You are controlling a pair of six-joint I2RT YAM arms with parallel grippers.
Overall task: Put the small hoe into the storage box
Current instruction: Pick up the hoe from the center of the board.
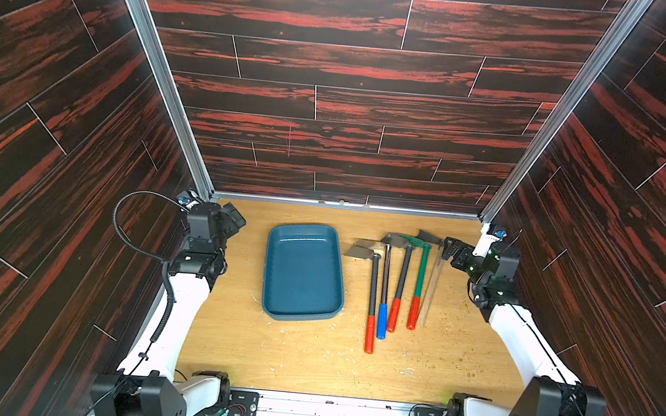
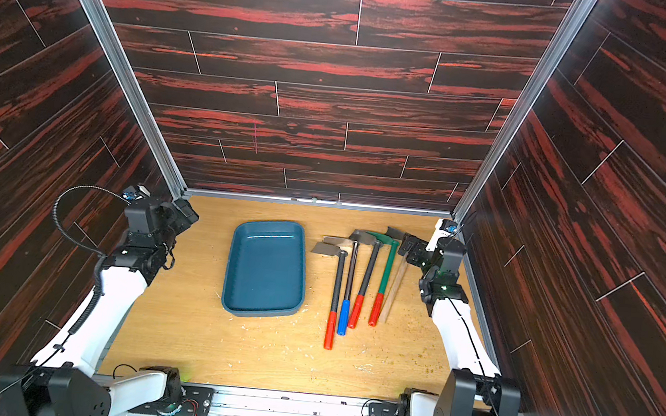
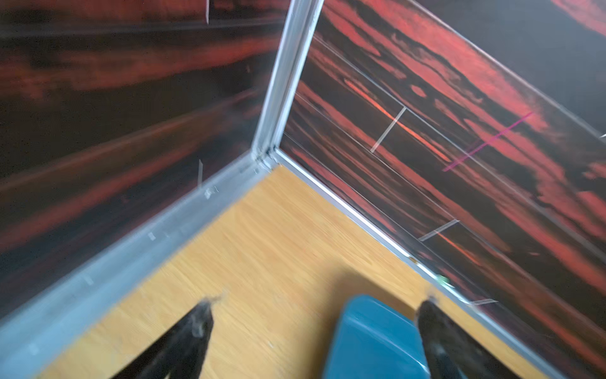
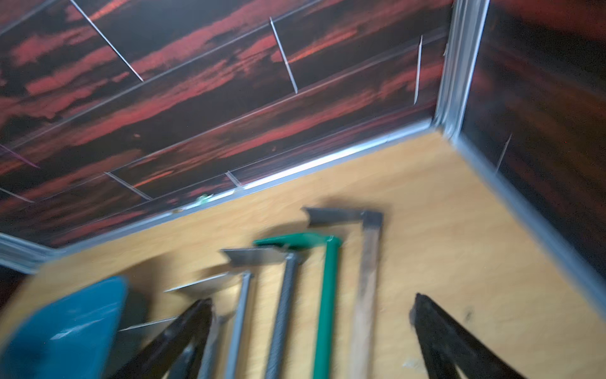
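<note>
Five hoes lie side by side on the wooden worktop [image 1: 308,361], blades toward the back wall, all just right of the teal storage box [image 1: 302,272] and outside it. Outward from the box I count a red-gripped hoe [image 1: 370,333], a blue-gripped hoe [image 1: 382,320], a second red-gripped hoe [image 1: 401,282], a green-shafted hoe [image 1: 421,276] and a wooden-handled hoe [image 1: 433,281]. Which one is the small hoe I cannot tell. My left jaws stand wide apart, holding nothing, near the box's far left corner. My right jaws are likewise spread and bare, by the wooden-handled hoe's blade.
</note>
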